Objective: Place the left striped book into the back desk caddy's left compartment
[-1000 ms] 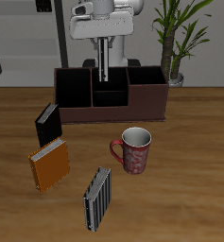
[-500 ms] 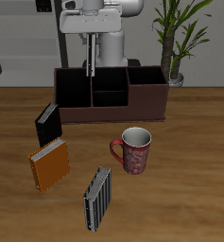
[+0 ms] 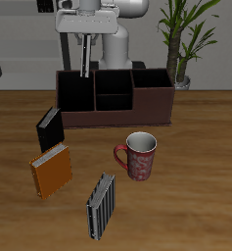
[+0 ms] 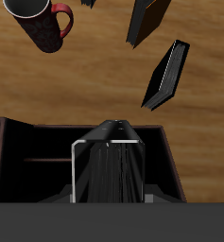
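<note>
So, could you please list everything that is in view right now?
table: one, brown wood, under everything
back desk caddy: one, dark reddish-brown, at the table's back
left compartment: one, black-lined end bay, below the held book
left striped book: one, grey stripes, held upright above that bay
second striped book: one, grey stripes, nearest the front edge
black book: one, before the caddy
orange book: one, between the black book and the front edge
mug: one, dark red, mid-table
plant: one, green, behind the caddy
gripper: one, pale, shut on the left striped book
</note>
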### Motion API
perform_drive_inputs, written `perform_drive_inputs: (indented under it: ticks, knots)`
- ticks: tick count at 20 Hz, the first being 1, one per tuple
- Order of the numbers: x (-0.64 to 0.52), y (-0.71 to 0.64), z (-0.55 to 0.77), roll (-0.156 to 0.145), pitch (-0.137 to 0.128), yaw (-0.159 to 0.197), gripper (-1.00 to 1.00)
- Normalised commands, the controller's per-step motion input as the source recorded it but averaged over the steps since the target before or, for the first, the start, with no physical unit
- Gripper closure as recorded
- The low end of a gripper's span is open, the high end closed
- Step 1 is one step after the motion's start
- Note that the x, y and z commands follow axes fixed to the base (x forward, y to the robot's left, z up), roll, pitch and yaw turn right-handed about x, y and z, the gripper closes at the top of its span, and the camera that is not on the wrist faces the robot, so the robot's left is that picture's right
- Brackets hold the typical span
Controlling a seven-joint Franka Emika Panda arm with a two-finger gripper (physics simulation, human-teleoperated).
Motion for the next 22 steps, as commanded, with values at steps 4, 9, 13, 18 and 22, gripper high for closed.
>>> perform_drive_inputs:
  ticks: [4,9,13,18,22]
  knots:
    - [-0.09,-0.25,-0.01,-0.044,-0.009,-0.026,1.0]
    - [0.02,-0.14,-0.1,-0.034,0.011,-0.034,1.0]
    - [-0.03,-0.04,-0.1,-0.018,0.0,-0.032,1.0]
    - [0.04,-0.04,-0.12,-0.009,0.015,-0.025,1.0]
    - [0.03,-0.02,-0.2,-0.006,0.012,-0.027,1.0]
